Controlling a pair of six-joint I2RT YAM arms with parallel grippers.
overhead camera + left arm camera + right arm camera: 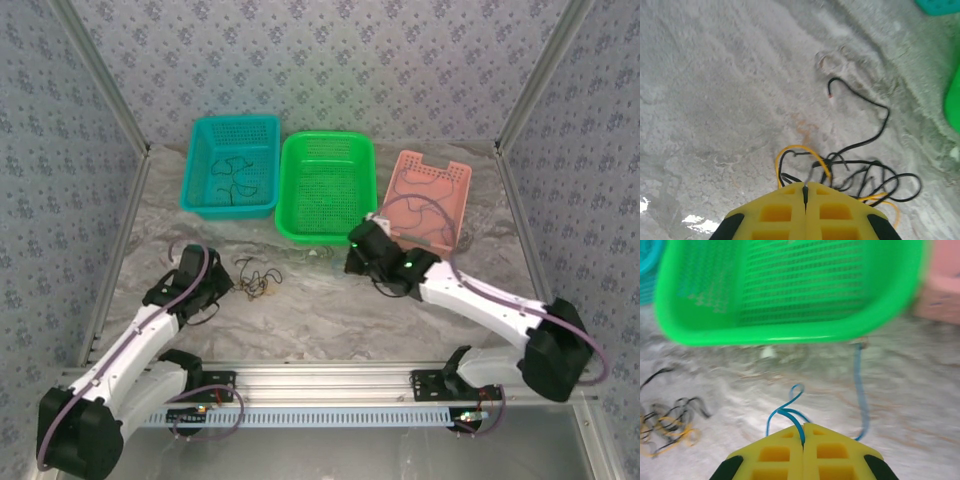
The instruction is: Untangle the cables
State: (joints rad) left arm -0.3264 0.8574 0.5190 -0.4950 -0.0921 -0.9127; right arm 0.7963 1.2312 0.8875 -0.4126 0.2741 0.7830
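1. I have two claws, both low over the marble tabletop (330, 310).
2. My left claw (805, 191) is clenched, its yellow fingers pressed together at the bottom centre of my left wrist view.
3. Its tip sits at the edge of one tangle (258, 280), which lies on the tabletop left of centre in the overhead view.
4. The tangle is made of black strands (860, 167) and a yellow-orange strand (799, 148). I count at least two yellow-orange curves, but I cannot count the black ones apart.
5. I cannot tell whether any strand is pinched between my left fingers.
6. One black end curls free toward the upper middle of the left wrist view.
7. My right claw (803, 432) is clenched on one blue cable (790, 412). A small loop rises from the seam between my fingers, and a longer run climbs on the right toward the green basket (325, 137).
8. Three baskets stand in a row across the upper half of the overhead view: teal basket (192, 170) on the left, green in the middle and pink basket (463, 200) on the right.
9. The teal basket holds a few thin dark cables (235, 180).
10. The pink basket holds thin purplish cables (418, 182), whose number I cannot make out.
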